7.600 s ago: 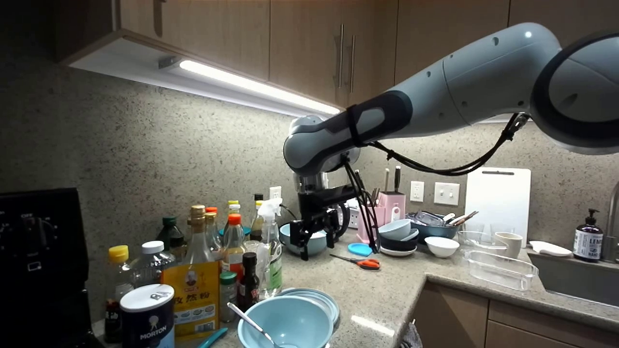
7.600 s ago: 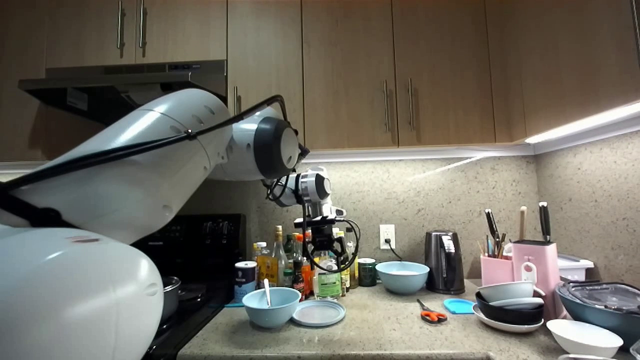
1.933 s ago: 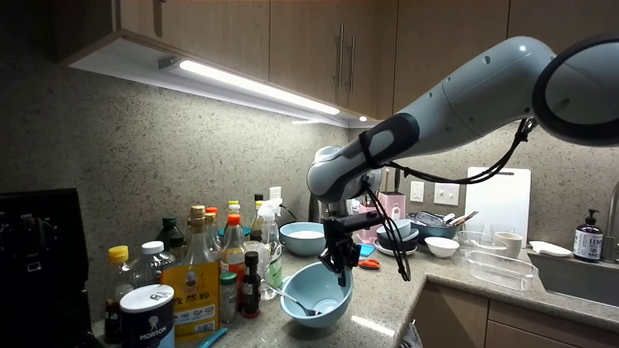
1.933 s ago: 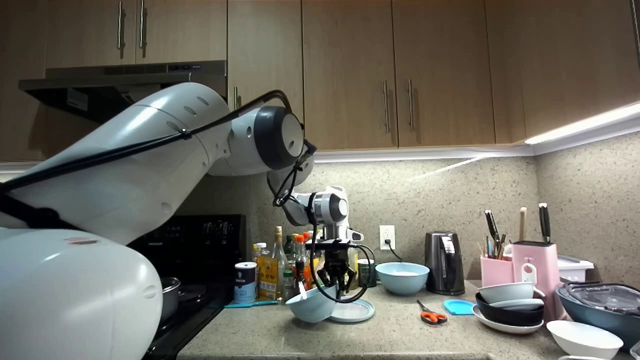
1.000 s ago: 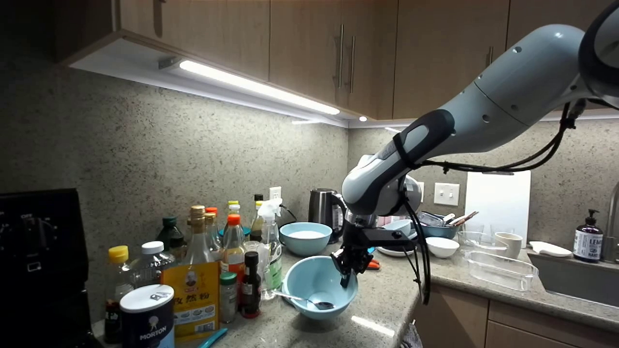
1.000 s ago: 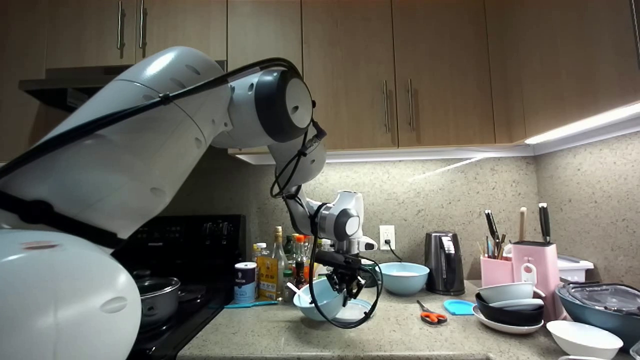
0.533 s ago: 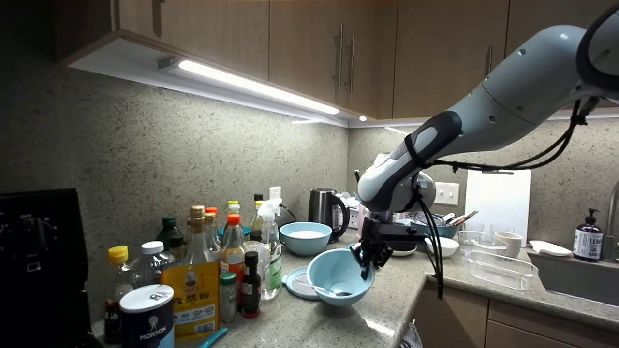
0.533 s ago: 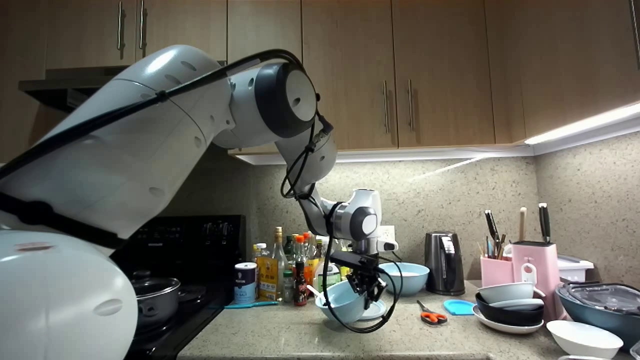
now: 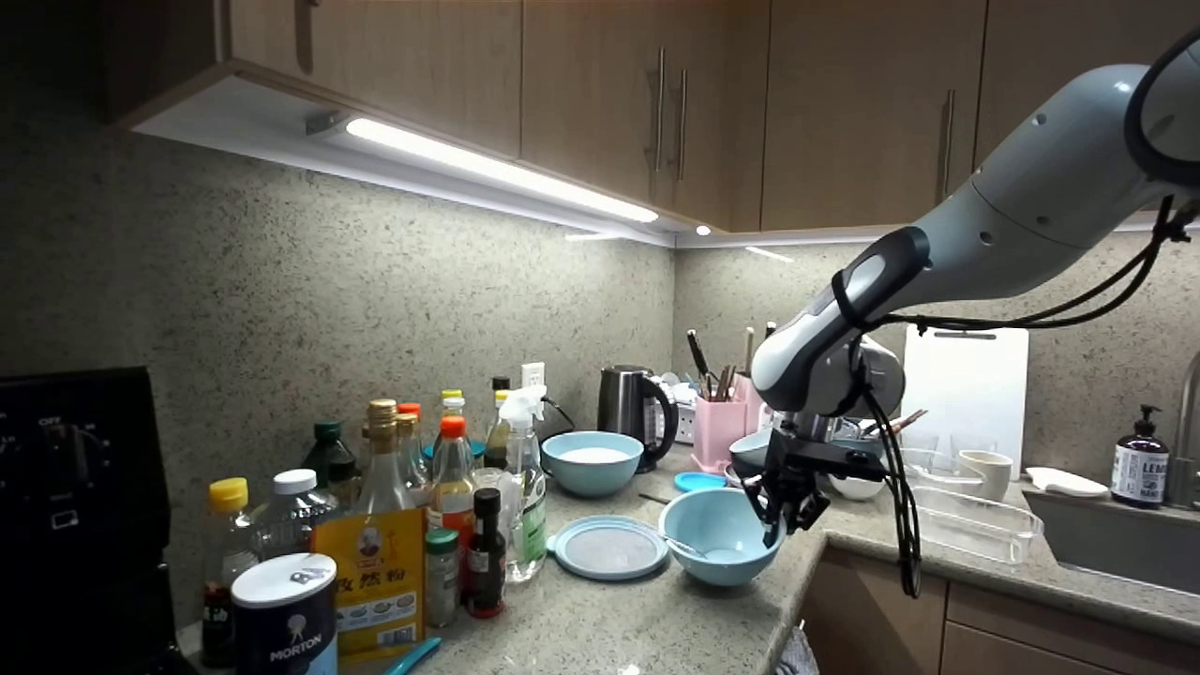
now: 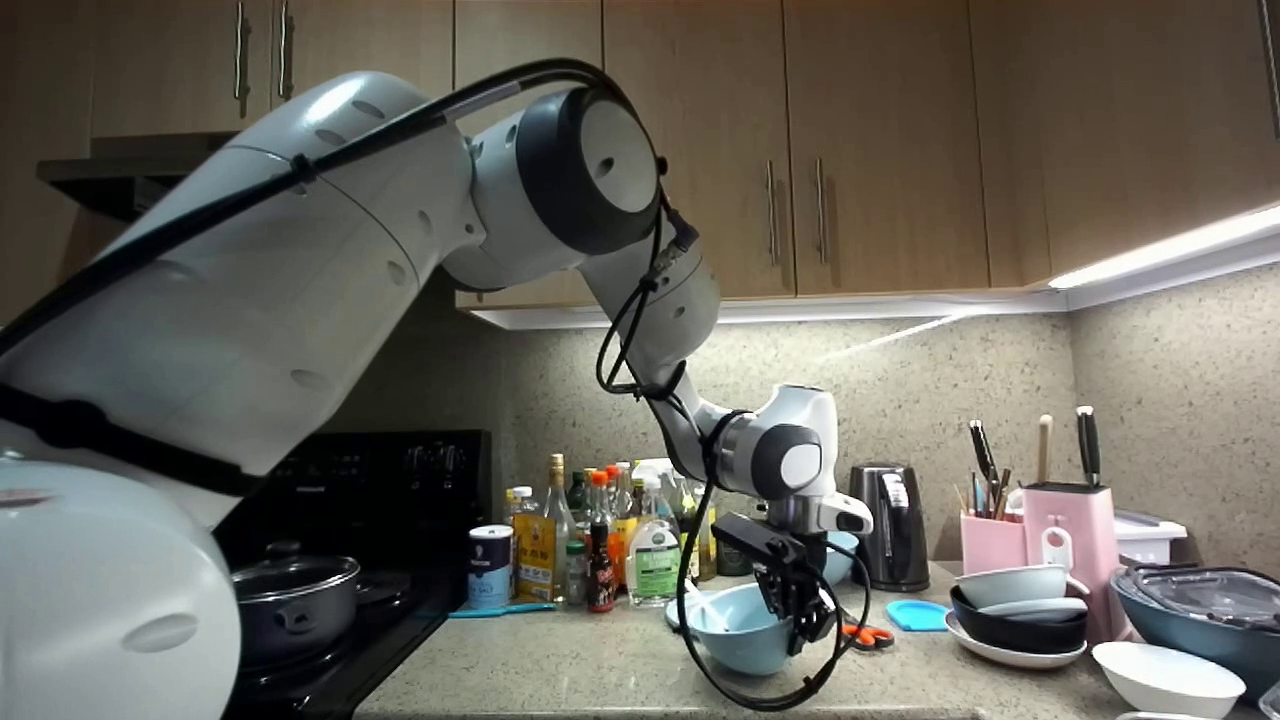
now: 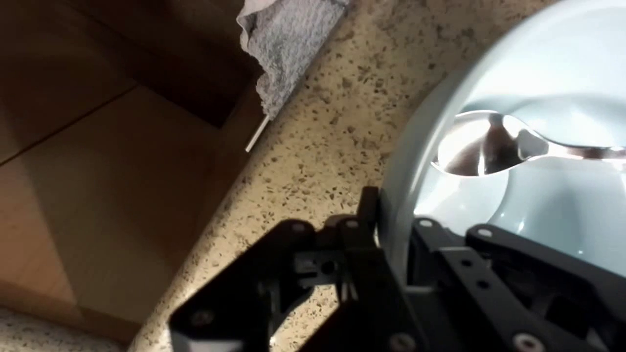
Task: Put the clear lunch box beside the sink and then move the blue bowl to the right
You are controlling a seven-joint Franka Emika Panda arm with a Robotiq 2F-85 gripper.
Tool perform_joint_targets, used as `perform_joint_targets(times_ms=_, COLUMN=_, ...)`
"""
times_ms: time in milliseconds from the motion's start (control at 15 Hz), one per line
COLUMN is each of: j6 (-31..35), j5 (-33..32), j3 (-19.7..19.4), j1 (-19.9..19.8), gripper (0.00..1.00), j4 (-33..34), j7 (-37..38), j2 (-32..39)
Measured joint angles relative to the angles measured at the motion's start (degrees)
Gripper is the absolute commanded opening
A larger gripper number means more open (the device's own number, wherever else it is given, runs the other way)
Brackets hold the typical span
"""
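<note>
Gripper (image 11: 395,227) clenched on the rim of the blue bowl (image 9: 717,539) — one finger inside, one outside — with the arm (image 9: 1022,225) sloping down to a bent wrist. Both are near the front edge of the countertop (image 9: 600,628), by its inner corner. Only an exterior view shows the sink (image 9: 1125,539), the clear lunch box (image 9: 975,527) just beside it; the wrist view best shows the spoon (image 11: 481,146) in the bowl.

1. On your speckled counter (image 9: 581,642), the clear lunch box (image 9: 970,539) lies beside the sink (image 9: 1125,544).
2. You have a flat lid (image 9: 605,548) near the spray bottle (image 9: 534,525).
3. Scissors (image 10: 876,634) and kettle (image 10: 890,540) rest there too.
</note>
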Motion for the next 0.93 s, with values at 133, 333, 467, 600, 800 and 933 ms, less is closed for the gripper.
perform_joint_targets(times_ms=133, j6=-0.66, j5=2.13, j3=0.49, j1=-0.56, gripper=0.07, j4=0.06, j7=0.00, j2=0.30)
perform_joint_targets(times_ms=333, j6=-2.01, j5=4.47, j3=1.21, j1=-1.02, gripper=0.07, j4=0.92, j7=0.00, j2=1.22)
perform_joint_targets(times_ms=467, j6=-2.79, j5=4.45, j3=0.97, j1=-0.78, gripper=0.07, j4=1.59, j7=1.42, j2=1.67)
perform_joint_targets(times_ms=600, j6=-3.45, j5=3.57, j3=-0.25, j1=0.53, gripper=0.07, j4=1.89, j7=5.12, j2=1.84)
perform_joint_targets(times_ms=800, j6=-4.38, j5=2.47, j3=-2.43, j1=2.87, gripper=0.07, j4=2.02, j7=10.67, j2=1.62)
perform_joint_targets(times_ms=933, j6=-5.25, j5=2.15, j3=-3.41, j1=3.84, gripper=0.07, j4=2.02, j7=13.52, j2=1.45)
